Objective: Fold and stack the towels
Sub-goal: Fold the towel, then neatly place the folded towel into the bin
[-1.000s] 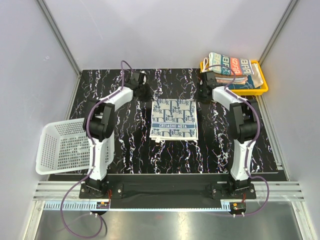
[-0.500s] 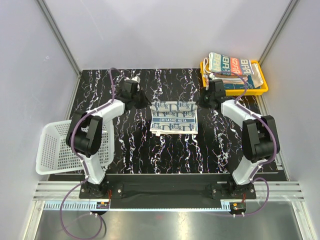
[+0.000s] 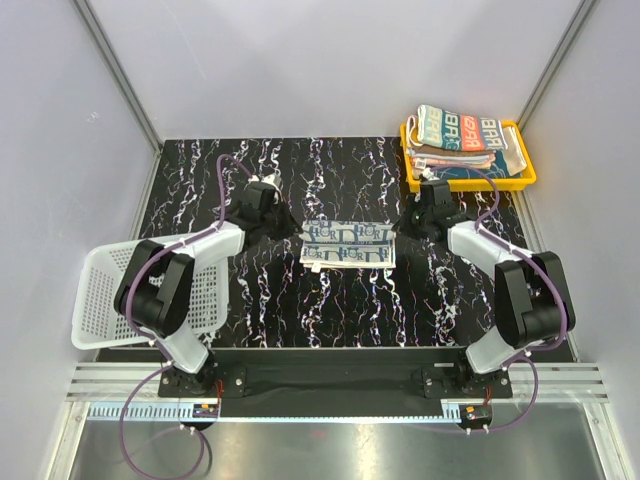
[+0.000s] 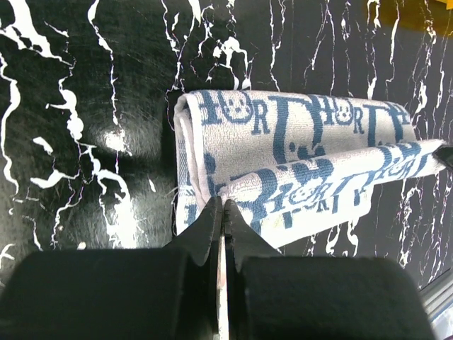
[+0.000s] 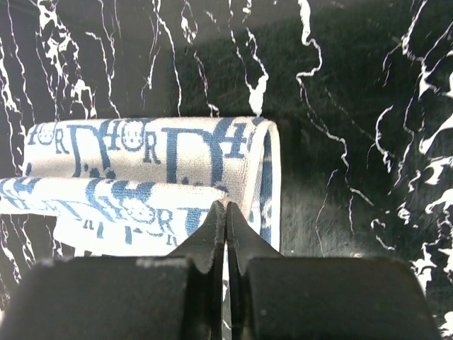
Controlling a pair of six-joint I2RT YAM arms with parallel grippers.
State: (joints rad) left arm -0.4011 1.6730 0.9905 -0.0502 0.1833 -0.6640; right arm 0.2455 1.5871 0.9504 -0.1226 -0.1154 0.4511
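You are holding the navy towel (image 3: pixel 347 244) at the middle of the counter (image 3: pixel 200 180), where it is lying as a narrow band with its top layer folded over toward the arms. The left gripper (image 3: pixel 288 232) is pinching that layer at the band's left end and the right gripper (image 3: pixel 405 224) at its right end; in both wrist views the jaws are sitting together on the cloth's edge (left (image 4: pixel 221 209), right (image 5: pixel 225 212)), with the held layer riding slightly above the one beneath. Farther out, the other folded towels (image 3: pixel 462 132) are sitting stacked in the yellow tray (image 3: pixel 527 172) at the far right, and the mesh basket (image 3: pixel 110 290) is hanging over the counter's left edge. Judging from this, you are nearing the end: this fold needs finishing and the towel needs carrying to the stack.
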